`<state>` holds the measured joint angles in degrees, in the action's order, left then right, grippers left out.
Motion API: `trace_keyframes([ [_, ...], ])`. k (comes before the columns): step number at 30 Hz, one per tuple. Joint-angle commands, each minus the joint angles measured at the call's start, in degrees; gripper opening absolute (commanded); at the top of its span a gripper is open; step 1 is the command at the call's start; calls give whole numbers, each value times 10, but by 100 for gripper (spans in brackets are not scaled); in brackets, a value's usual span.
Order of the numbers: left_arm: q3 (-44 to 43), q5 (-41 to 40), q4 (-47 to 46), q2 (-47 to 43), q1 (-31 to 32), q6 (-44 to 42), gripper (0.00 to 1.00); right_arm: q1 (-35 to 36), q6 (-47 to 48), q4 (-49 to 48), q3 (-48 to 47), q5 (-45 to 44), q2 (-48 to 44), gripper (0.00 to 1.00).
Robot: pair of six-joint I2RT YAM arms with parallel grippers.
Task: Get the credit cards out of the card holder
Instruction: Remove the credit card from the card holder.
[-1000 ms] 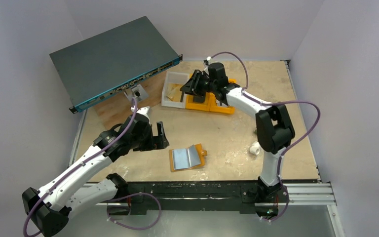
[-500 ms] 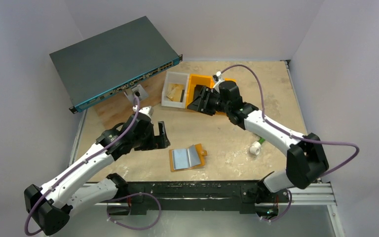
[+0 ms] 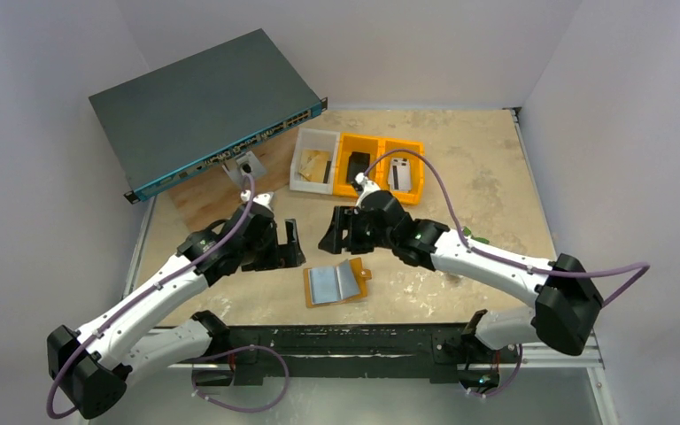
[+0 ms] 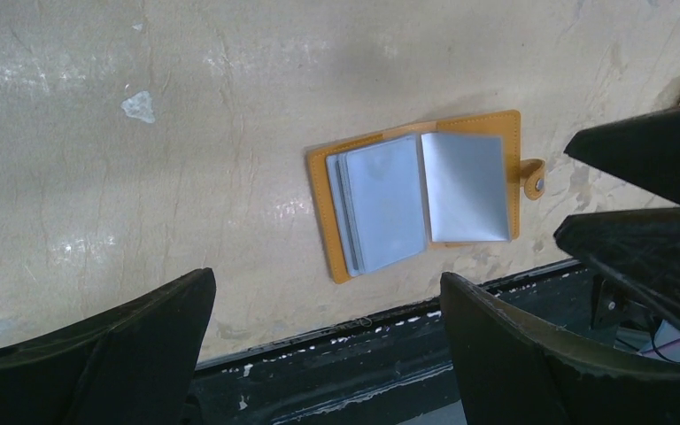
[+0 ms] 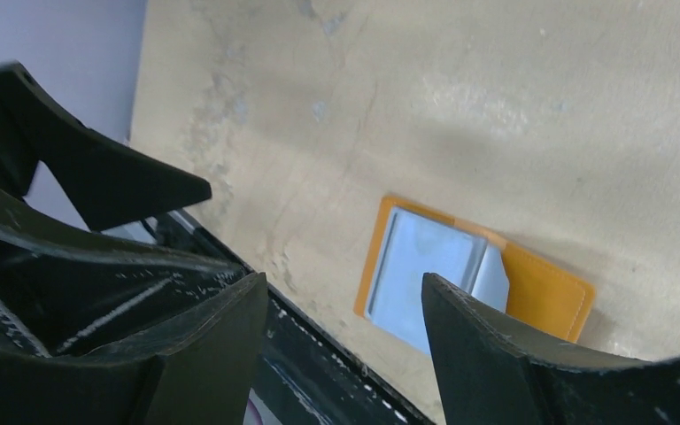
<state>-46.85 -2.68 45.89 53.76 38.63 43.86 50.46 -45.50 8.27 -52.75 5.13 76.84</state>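
Note:
The card holder (image 3: 337, 283) lies open near the table's front edge, tan-orange outside, pale blue-grey inside, snap tab at its right. It shows in the left wrist view (image 4: 416, 195) with stacked pale blue-grey sleeve pages in its left half, and in the right wrist view (image 5: 460, 270). My left gripper (image 3: 285, 243) is open and empty, hovering left of and behind the holder. My right gripper (image 3: 335, 235) is open and empty, hovering just behind the holder. Its fingers (image 4: 646, 204) show at the right of the left wrist view.
A dark network switch (image 3: 204, 106) sits at the back left on a wooden block. A white bin (image 3: 314, 161) and two orange bins (image 3: 381, 166) stand at the back middle, with items inside. The black front rail (image 3: 363, 341) runs just below the holder.
My right arm has swung from the orange bins at the back down and forward to just behind the card holder. The left arm has barely moved. The holder has not moved.

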Motion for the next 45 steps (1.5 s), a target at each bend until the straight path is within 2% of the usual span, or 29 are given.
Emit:
trace_keyframes([
  [1, 8, -9, -10, 2, -4, 1, 98, 35, -1, 14, 11, -50, -5, 66],
  [11, 29, -3, -25, 16, -5, 9, 98, 84, 21, 58, -21, -93, 79, 70],
  [35, 57, 21, -56, 24, -5, 18, 98, 154, 19, 133, -105, -175, 236, 62],
  [40, 60, 19, -54, 24, -5, 20, 98, 155, 16, 134, -103, -175, 259, 58],
  [45, 65, 19, -51, 24, -5, 22, 98, 154, -2, 120, -82, -148, 270, 44],
])
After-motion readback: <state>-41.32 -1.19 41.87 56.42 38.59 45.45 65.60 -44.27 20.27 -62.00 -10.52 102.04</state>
